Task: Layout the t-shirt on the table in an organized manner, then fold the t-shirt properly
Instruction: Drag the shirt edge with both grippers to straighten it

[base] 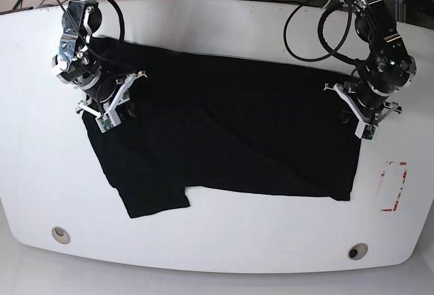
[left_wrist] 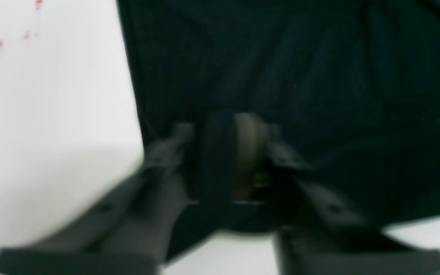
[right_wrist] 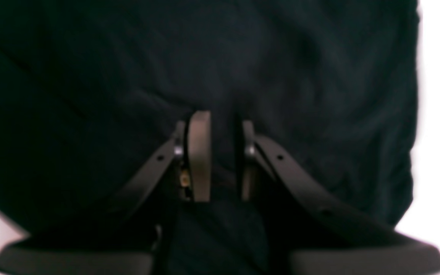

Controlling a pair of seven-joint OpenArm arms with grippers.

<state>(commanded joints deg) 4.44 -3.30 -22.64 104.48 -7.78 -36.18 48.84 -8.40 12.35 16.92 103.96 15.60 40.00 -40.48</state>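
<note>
Base view gives you the full layout: t-shirt (base: 230,125) spread across the middle of the counter (base: 224,241), one sleeve sticking out toward the near edge. Only there do you see both round holes (base: 357,251) and the whole red tape rectangle (base: 394,186). Wrist views add the grippers: left gripper (left_wrist: 229,152) fingers are apart over the shirt near its edge, holding nothing; right gripper (right_wrist: 220,152) fingers are apart over the black cloth, also empty.

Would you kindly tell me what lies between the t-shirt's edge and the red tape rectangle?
Only bare white table; the base view shows t-shirt and red tape rectangle apart.
</note>
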